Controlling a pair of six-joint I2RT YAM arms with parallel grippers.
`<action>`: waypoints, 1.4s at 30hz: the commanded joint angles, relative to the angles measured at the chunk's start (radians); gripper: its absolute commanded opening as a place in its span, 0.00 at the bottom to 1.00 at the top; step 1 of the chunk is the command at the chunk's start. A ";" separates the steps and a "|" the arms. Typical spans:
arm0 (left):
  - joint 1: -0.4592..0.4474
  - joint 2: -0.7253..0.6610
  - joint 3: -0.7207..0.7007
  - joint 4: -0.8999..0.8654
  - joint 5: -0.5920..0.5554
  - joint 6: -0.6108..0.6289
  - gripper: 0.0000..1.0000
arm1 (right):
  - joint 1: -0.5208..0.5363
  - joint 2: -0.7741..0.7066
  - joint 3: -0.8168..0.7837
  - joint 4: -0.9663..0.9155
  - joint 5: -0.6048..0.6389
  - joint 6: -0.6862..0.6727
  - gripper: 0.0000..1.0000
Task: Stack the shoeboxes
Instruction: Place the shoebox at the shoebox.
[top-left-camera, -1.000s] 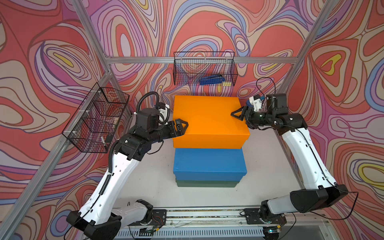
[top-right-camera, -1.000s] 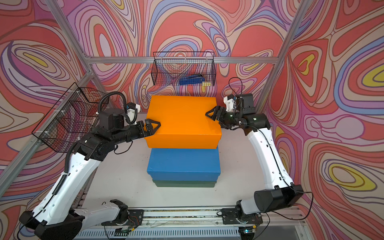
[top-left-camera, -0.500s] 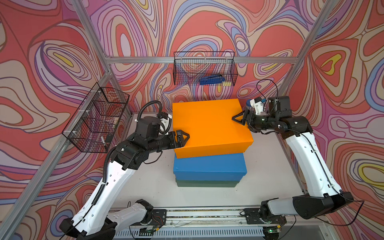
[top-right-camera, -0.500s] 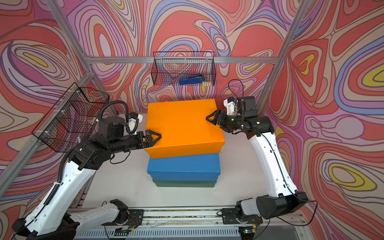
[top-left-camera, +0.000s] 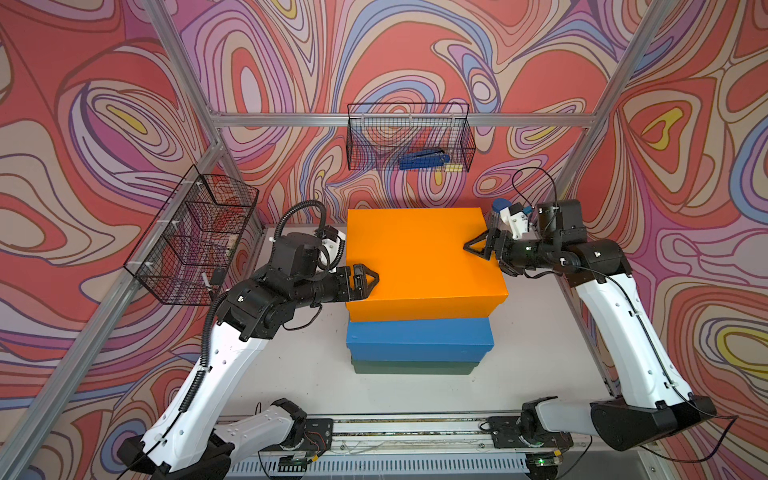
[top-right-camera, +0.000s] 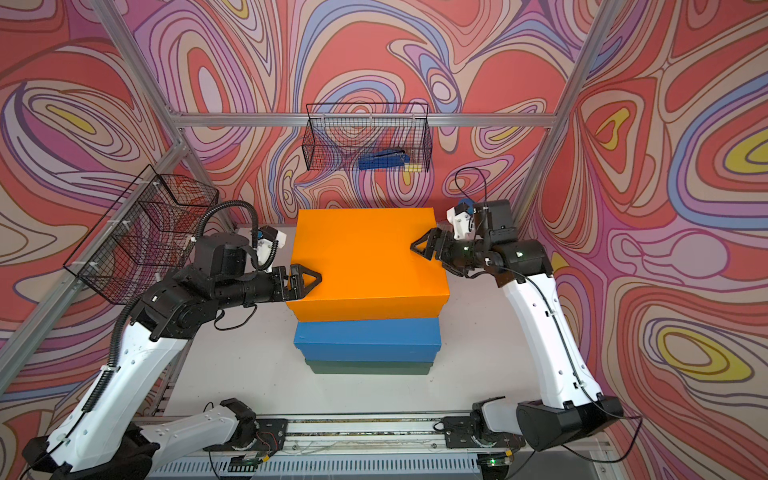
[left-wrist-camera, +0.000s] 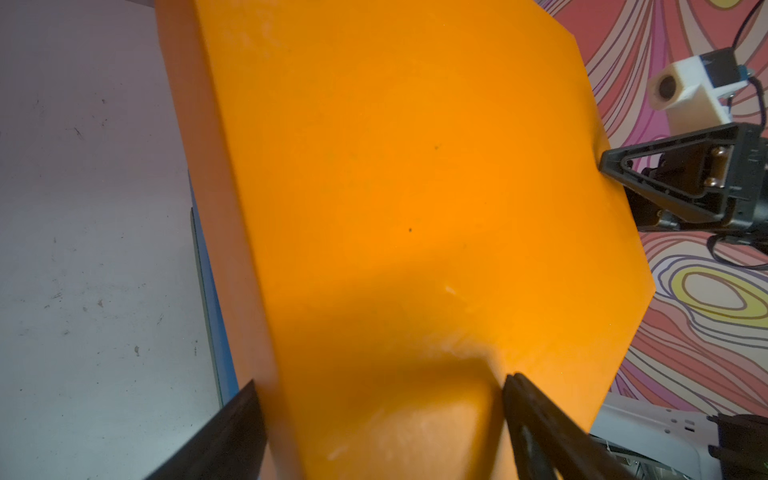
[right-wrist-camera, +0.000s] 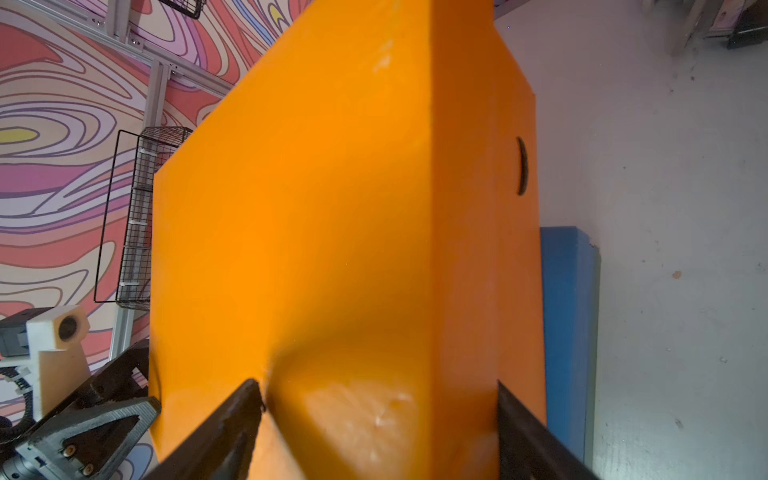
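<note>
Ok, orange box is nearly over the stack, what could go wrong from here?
1. The orange box sits skewed over the blue box, its right end overhanging; released like this, it may land crooked or slide off.
2. Each hand, left hand and right hand, pinches only an edge of the lid, which dents at both grips in the wrist views; the lid could buckle or slip.
3. A hard landing may shift the blue box on the green box.
</note>
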 joint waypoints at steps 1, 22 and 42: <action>-0.030 0.024 0.033 0.037 0.063 0.073 0.89 | 0.051 -0.023 0.025 -0.043 -0.112 0.008 0.87; 0.068 0.006 0.019 -0.028 0.044 0.129 0.98 | 0.031 0.051 0.194 -0.227 0.038 -0.122 0.98; 0.160 0.086 0.127 -0.113 0.088 0.215 0.94 | -0.005 0.130 0.237 -0.203 -0.009 -0.138 0.94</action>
